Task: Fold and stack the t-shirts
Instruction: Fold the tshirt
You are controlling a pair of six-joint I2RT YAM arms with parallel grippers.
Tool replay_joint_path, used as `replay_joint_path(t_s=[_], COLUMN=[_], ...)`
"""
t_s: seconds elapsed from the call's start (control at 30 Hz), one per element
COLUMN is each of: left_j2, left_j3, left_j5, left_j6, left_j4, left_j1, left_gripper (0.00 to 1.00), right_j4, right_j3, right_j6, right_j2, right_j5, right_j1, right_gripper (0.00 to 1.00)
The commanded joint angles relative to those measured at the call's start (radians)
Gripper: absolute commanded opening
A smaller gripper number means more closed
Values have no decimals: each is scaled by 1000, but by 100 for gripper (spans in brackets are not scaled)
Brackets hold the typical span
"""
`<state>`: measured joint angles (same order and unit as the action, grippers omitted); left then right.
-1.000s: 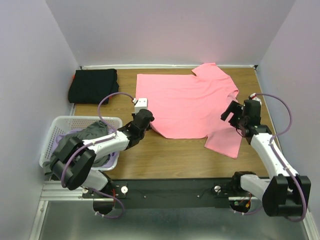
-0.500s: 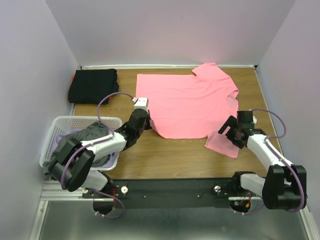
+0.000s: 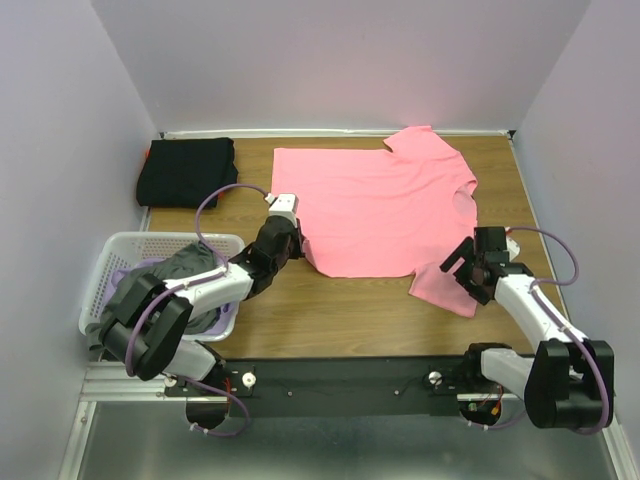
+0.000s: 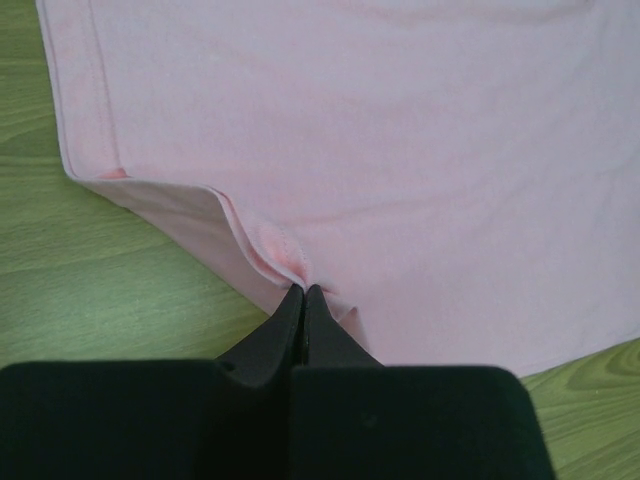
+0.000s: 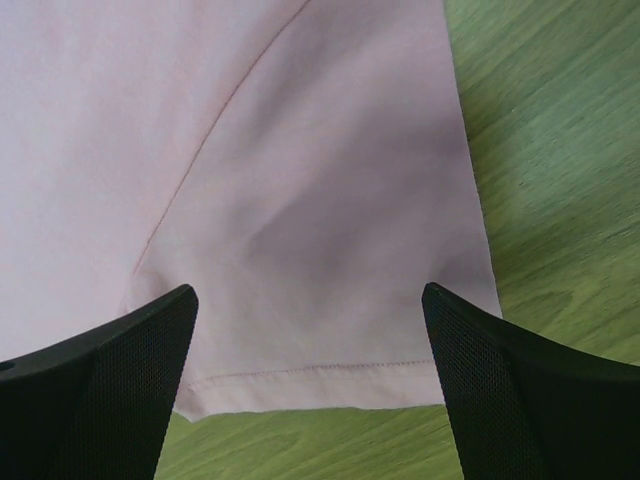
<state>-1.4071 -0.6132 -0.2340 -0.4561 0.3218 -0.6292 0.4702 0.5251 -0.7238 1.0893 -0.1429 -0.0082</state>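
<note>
Inspection found the pink t-shirt (image 3: 375,205) spread flat and face up on the wooden table (image 3: 330,315), its body largely smooth, one sleeve lying toward the back wall and the near sleeve (image 3: 447,285) reaching toward the arm bases. The left gripper (image 3: 289,240) was at the shirt's left near corner, low against the cloth. In the left wrist view its fingers (image 4: 285,325) were pressed fully together on a small pucker of the hem (image 4: 250,250), the fabric drawn into a raised fold at the tips. The right gripper (image 3: 470,264) hung over the shirt's near sleeve with its fingers spread wide. The right wrist view showed both tips (image 5: 150,330) standing apart above the sleeve's stitched cuff edge with nothing between them but the cloth lying below; contact with the cloth could not be confirmed. A black t-shirt (image 3: 186,170), folded into a neat block, lay well to the left of the pink t-shirt at the table's far corner. A white lattice laundry basket (image 3: 130,248) sat to the left of and nearer than the pink t-shirt, beside the left arm, holding a crumpled grey t-shirt (image 3: 185,265) over lavender cloth (image 3: 121,273).
</note>
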Motion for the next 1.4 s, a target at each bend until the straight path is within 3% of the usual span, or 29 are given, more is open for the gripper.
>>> replay_joint_path(t_s=[0.0, 0.2, 0.63, 0.97, 1.37], left_j2=[20, 28, 66, 63, 105], left_j3=[-13, -10, 36, 41, 59], left_j5=[35, 42, 67, 74, 110], left_j6=[7, 11, 17, 25, 23], left_j4=[34, 42, 46, 42, 49], left_j1=[6, 8, 129, 192, 201], left_gripper=[0, 0, 0, 0, 0], right_j4=[36, 21, -126, -145, 50], right_j3=[1, 4, 3, 58, 30], right_j6=[-28, -48, -52, -54, -138], right_j2=[30, 92, 240, 302, 28], right_j5=[-60, -49, 31, -12, -216], right_j1=[1, 1, 7, 135, 146], right_gripper=[100, 100, 99, 98, 100])
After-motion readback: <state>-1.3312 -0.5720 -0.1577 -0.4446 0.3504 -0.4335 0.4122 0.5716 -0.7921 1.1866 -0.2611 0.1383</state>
